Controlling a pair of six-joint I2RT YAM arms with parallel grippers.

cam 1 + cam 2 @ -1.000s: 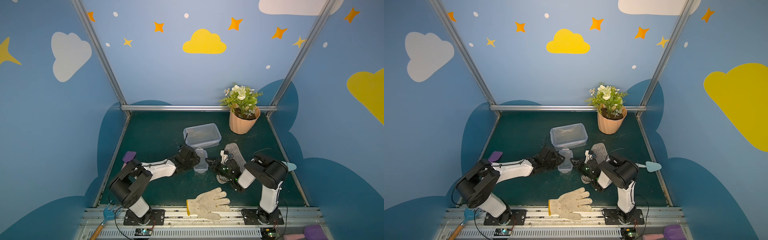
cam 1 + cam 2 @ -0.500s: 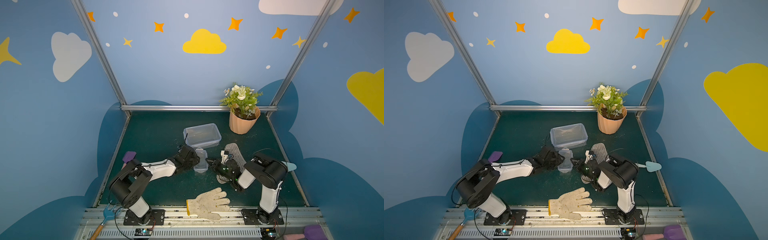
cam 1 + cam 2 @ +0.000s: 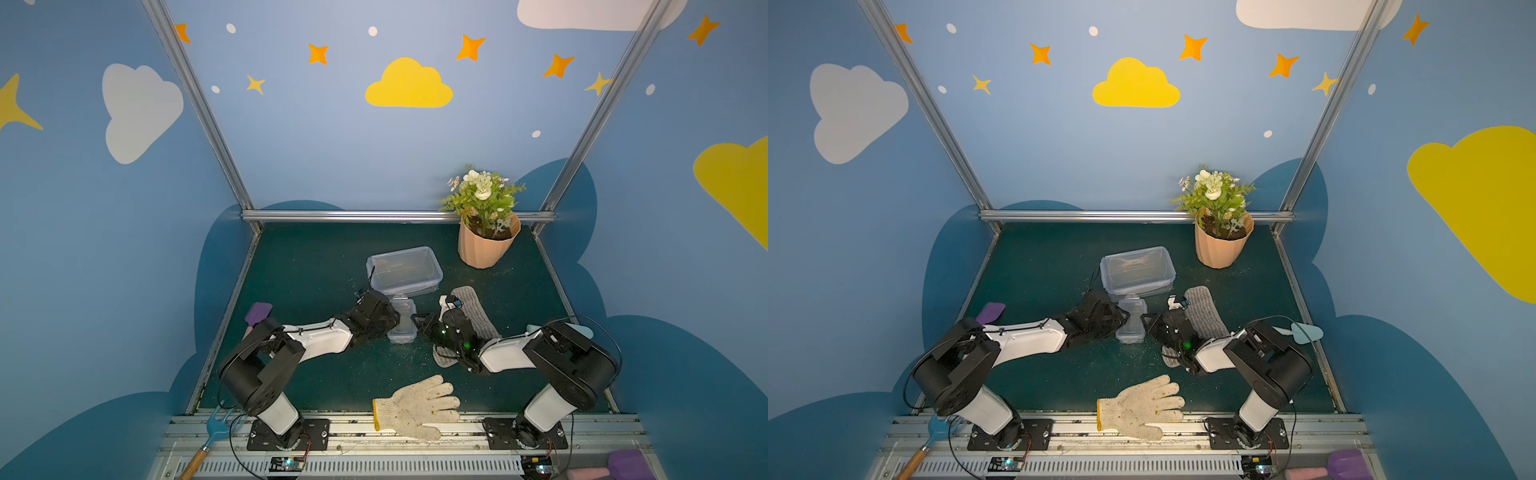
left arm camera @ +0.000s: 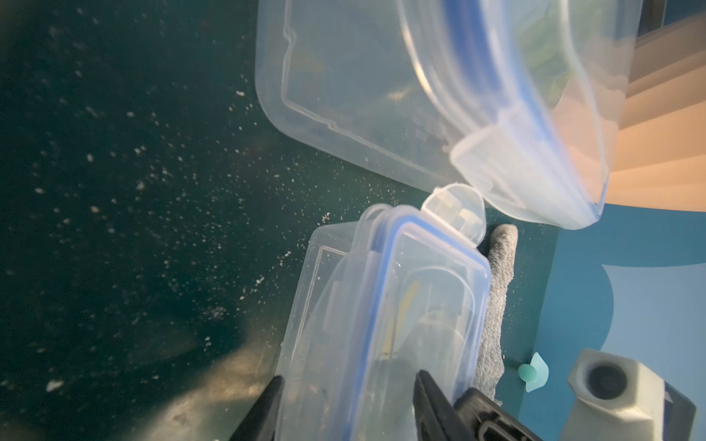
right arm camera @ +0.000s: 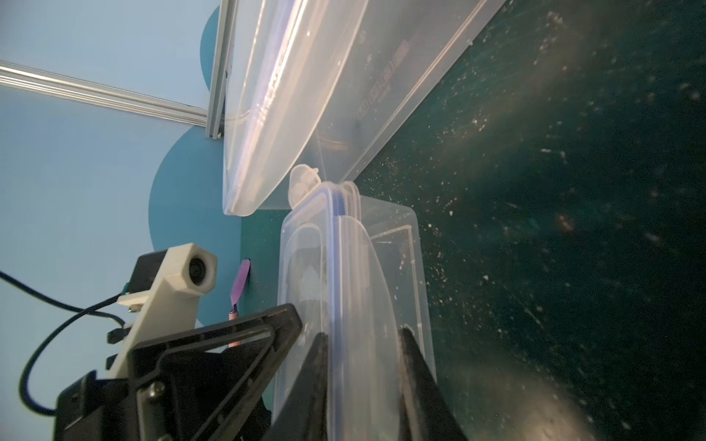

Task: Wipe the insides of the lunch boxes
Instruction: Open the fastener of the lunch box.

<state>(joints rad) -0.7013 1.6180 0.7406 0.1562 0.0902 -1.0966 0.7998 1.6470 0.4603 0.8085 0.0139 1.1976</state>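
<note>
The small lunch box (image 3: 402, 321) (image 3: 1132, 322) stands mid-table with its blue-rimmed lid on and one end clip (image 4: 454, 208) flipped up. My left gripper (image 3: 391, 322) (image 4: 345, 397) is shut on it from the left, one finger on each face. From the right, my right gripper (image 3: 417, 323) (image 5: 363, 366) is shut on the blue-rimmed lid edge (image 5: 338, 290). The large lunch box (image 3: 404, 270) (image 3: 1137, 272) (image 4: 363, 88) sits just behind, lidded, almost touching the small one.
A grey ribbed cloth (image 3: 473, 309) lies under my right wrist. A peach flower pot (image 3: 486, 249) stands at the back right and a white work glove (image 3: 415, 407) at the front edge. A purple spatula (image 3: 257, 313) lies left, a teal tool (image 3: 582, 330) right. Crumbs dot the mat.
</note>
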